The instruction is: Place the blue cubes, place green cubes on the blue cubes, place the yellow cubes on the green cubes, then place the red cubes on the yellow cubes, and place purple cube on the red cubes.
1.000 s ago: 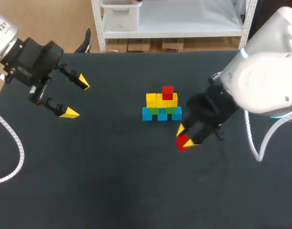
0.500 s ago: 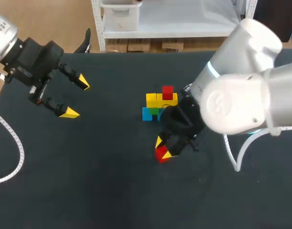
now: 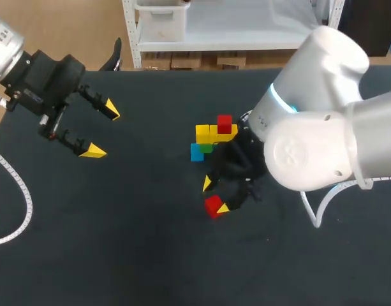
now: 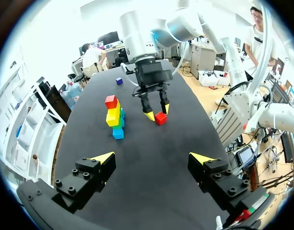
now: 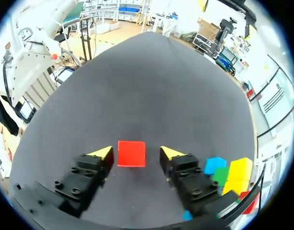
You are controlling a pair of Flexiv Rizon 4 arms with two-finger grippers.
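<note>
**Change.** The right gripper (image 3: 215,196) has carried the loose red cube (image 5: 132,153) from the right of the stack (image 3: 214,139) round to the stack's near side. It has set the cube on the table (image 3: 144,248) and spread its fingers off it.

**Right jaws.** They stand apart and grip nothing. The right wrist view shows a strip of bare table between each yellow tip and the cube face nearest it.

**Cube relative to jaws.** The loose red cube rests on the table between the two fingertips, roughly centred. It has no long axis. Its side faces run about parallel to the fingers, so re-closing should need no wrist rotation.

**Stack.** It stands close beside the gripper, past one finger, and does not touch the loose cube. From the base up it has blue cubes (image 4: 118,132), green cubes (image 5: 222,175), yellow cubes (image 4: 112,115) and a seated red cube (image 4: 111,101). The right arm hides part of it in the head view.

**Left gripper** (image 3: 101,131). It is spread wide and empty, well apart at the table's left. The right arm is plainly the nearer one.

**Purple cube** (image 4: 119,81). It lies alone toward the far end of the table.

**Assessment.** The red layer appears incomplete. The coming move is for the right gripper to leave the cube on the table and move away.
</note>
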